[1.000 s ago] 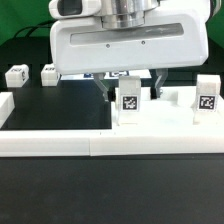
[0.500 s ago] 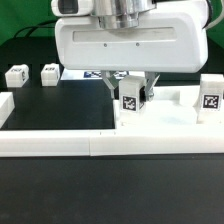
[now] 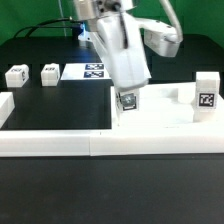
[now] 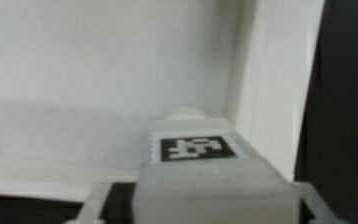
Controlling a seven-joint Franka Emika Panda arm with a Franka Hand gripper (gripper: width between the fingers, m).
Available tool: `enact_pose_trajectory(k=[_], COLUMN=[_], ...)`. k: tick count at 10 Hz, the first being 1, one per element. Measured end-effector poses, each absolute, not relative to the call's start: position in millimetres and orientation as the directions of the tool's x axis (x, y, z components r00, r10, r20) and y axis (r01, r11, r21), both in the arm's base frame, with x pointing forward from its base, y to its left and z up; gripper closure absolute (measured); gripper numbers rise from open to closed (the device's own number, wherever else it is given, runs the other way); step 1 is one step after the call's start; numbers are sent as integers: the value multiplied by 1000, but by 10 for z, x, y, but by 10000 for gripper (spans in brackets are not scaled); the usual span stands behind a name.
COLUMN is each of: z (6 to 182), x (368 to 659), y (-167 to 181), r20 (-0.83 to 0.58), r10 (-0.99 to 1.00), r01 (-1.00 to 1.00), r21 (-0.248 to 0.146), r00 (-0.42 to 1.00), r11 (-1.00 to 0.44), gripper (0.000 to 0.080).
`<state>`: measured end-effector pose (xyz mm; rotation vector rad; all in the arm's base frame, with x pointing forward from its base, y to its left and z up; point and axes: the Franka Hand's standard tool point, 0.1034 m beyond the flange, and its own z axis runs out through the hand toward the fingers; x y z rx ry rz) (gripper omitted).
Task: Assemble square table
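hand clamped on short white tagged block leg, leg upright. looks like leg-mounting step. large white plastic square slab with raised rim right under hand. next up imo: let go, turn back, regrip leg to keep screwing it in. rim tight beside leg, black bench beyond is open.

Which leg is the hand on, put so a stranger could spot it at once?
Find the white square tabletop on the exterior view's right. Near its left corner stands the gripped leg, its tag facing front, the hand clamped on it. The other leg stands free, farther right, with nothing touching it.
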<state>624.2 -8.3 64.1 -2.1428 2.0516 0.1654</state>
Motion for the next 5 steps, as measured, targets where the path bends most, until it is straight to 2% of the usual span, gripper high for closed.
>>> enact_pose_trajectory(k=[1,2,3,4,5], z=[642,641,641,626,597], x=[6243,6242,6245,6228,6186], y=[-76,-77,-67,5,93], r20=[-199,-196,-183,-140,-119], r10=[-980,-980,-977,-937,-857], r01=[-999,-999,-993,-946,-865], r21=[-37,-40,-57,-89,-107], r00=[3,20,112,321,501], r11=[4,-12,-103,-311,-491], gripper=[508,508,425,245,245])
